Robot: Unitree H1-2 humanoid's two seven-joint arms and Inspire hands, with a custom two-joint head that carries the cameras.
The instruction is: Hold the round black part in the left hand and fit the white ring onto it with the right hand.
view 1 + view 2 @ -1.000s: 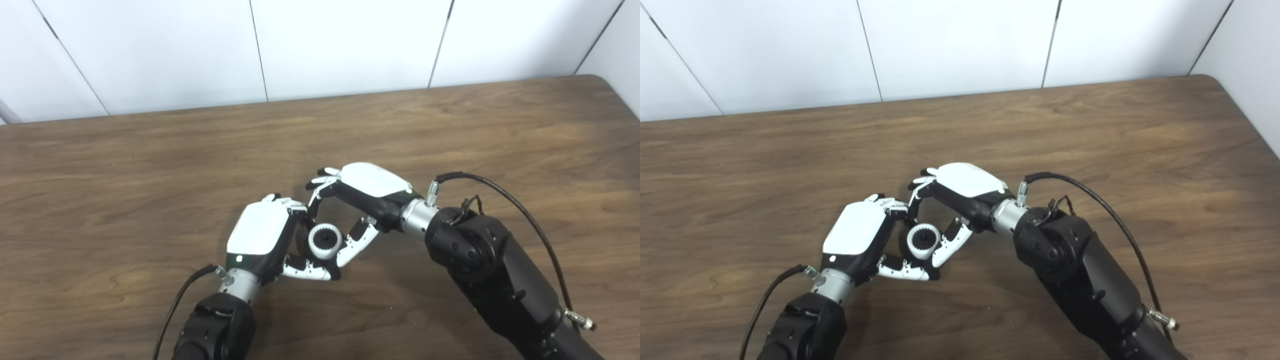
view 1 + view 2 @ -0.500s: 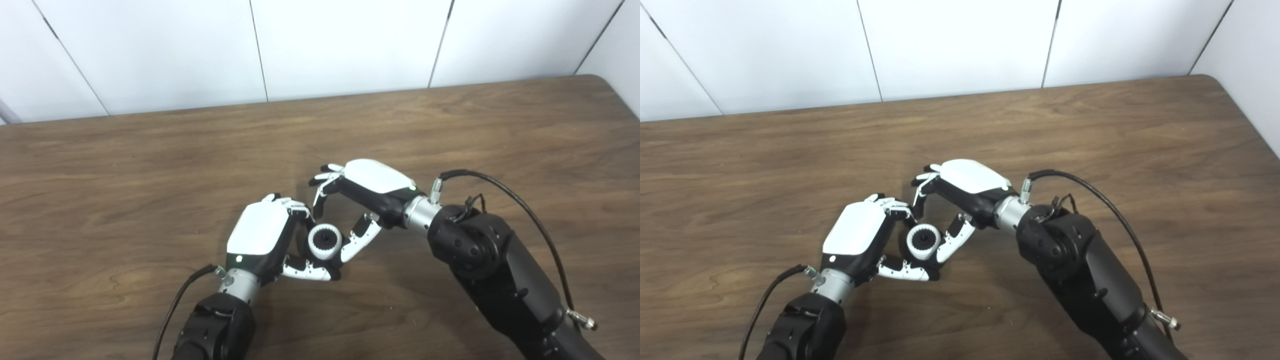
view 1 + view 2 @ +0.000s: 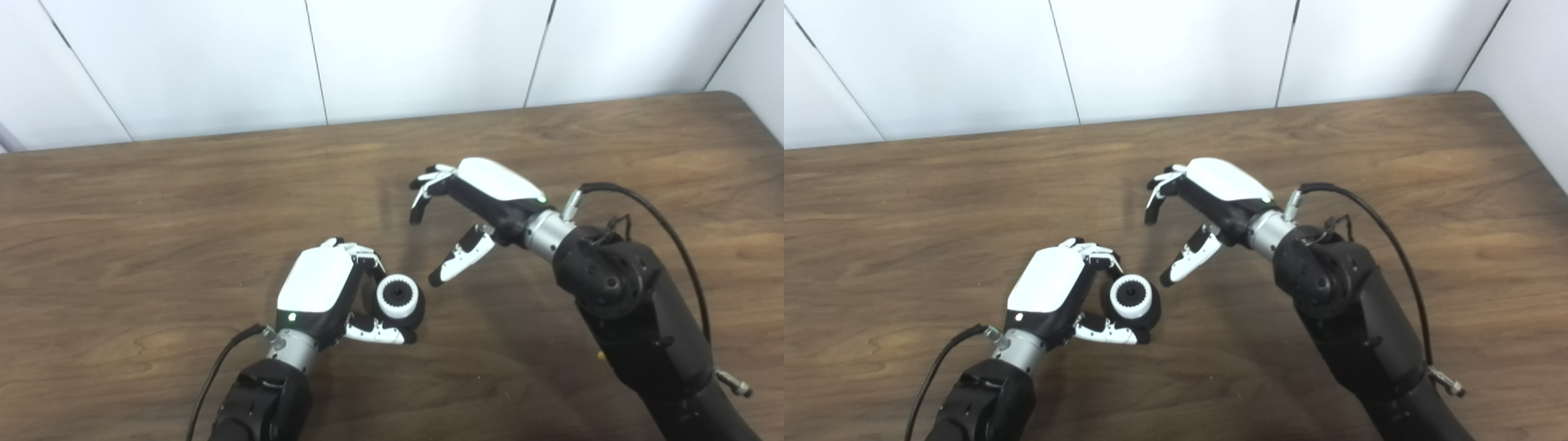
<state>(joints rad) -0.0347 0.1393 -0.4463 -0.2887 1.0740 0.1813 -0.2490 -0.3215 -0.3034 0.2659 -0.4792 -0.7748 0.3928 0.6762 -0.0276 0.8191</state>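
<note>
The right hand [image 3: 474, 211] has moved away from the black part [image 3: 416, 312]. Half a second ago its thumb and fingers were around the white ring [image 3: 398, 296], with the thumb tip touching or almost touching it. Now this hand is up and to the right of the part, well apart from it, above the bare counter [image 3: 153, 233]. It holds nothing; its fingers [image 3: 422, 196] are curled down and spread from the thumb, so the hand is wide.

The left hand [image 3: 318, 288] has not changed its place. It is closed on the black part, with its fingers around the far side of the part and its thumb [image 3: 376, 332] along the near side, near the counter. The white ring sits on the black part, on the face that looks toward the camera, and a dark toothed hole shows in the middle of the ring. The black part shows only as a dark rim around and to the right of the ring.

Nothing stands between the right hand and the part, only brown wood. A black cable [image 3: 649, 214] loops from the right wrist along the arm, and another cable [image 3: 214, 373] hangs from the left wrist. Behind the counter is a white panel wall [image 3: 429, 55].
</note>
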